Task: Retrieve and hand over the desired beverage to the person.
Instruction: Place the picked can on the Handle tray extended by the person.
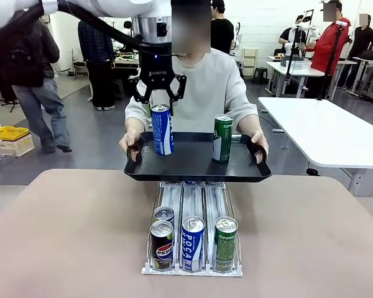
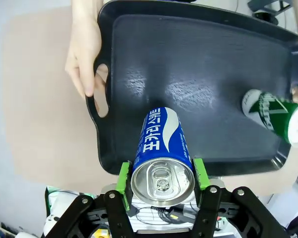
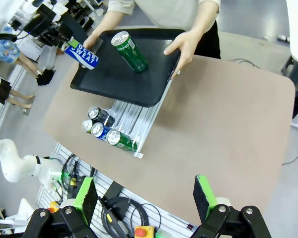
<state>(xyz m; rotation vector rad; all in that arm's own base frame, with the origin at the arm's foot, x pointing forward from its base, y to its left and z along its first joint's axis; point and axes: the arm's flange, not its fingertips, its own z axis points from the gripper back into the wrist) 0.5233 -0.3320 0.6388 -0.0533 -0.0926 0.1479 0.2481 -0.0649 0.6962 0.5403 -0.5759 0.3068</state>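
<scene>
Busy workshop behind, with white tables and people standing about; up close you have a tan table (image 1: 62, 236) with a clear can rack (image 1: 193, 261) near its edge and a person (image 1: 205, 87) in light grey at the far side holding out a black tray (image 1: 193, 166) by its two handles.

Your left gripper (image 2: 163, 174) is closed on the blue can (image 1: 162, 129), green pads pinching the upper wall just below the rim, can upright with its base at or just above the tray floor; you cannot tell from here whether it has touched down. A green can (image 1: 222, 138) stands on the same tray, well apart to the side. Your right gripper (image 3: 145, 196) hangs wide open over the near table edge with nothing between its pads.

Judge the blue can as a sealed, full drink: fairly heavy for its size, thin-walled, smooth and likely slippery. The high grip is sound, since the wall is stiffest near the rim; squeeze mid-body and it may dent. A tray in someone's hands can wobble, so a can let go early could topple.
</scene>
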